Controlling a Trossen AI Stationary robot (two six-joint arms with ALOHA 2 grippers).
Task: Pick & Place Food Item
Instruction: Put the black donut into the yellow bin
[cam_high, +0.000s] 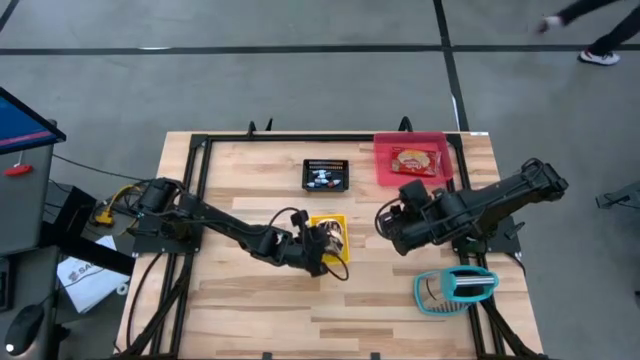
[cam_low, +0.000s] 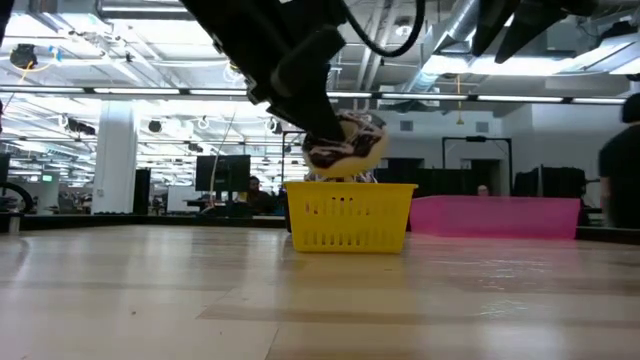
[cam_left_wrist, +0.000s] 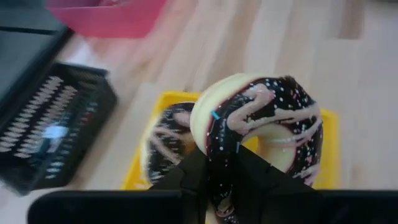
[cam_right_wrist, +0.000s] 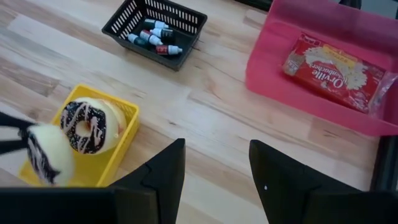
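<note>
Left wrist view: the left tool (cam_left_wrist: 222, 168) pinches a chocolate-iced doughnut (cam_left_wrist: 261, 127) by its edge, held upright just above the yellow basket (cam_left_wrist: 328, 149), where a second doughnut (cam_left_wrist: 166, 140) lies. The right tool (cam_right_wrist: 214, 168) hovers spread over the tabletop (cam_right_wrist: 205, 106), between the basket and the pink tray (cam_right_wrist: 273, 74)

We see one choc-iced donut (cam_left_wrist: 261, 134), pink drizzle + sprinkles, standing on edge, lifted just above yellow basket (cam_low: 349, 217), pinched at its lower rim. Second donut (cam_right_wrist: 87, 127), same icing, lies in that basket, mid-worktop, tilted w/ icing up.
</note>
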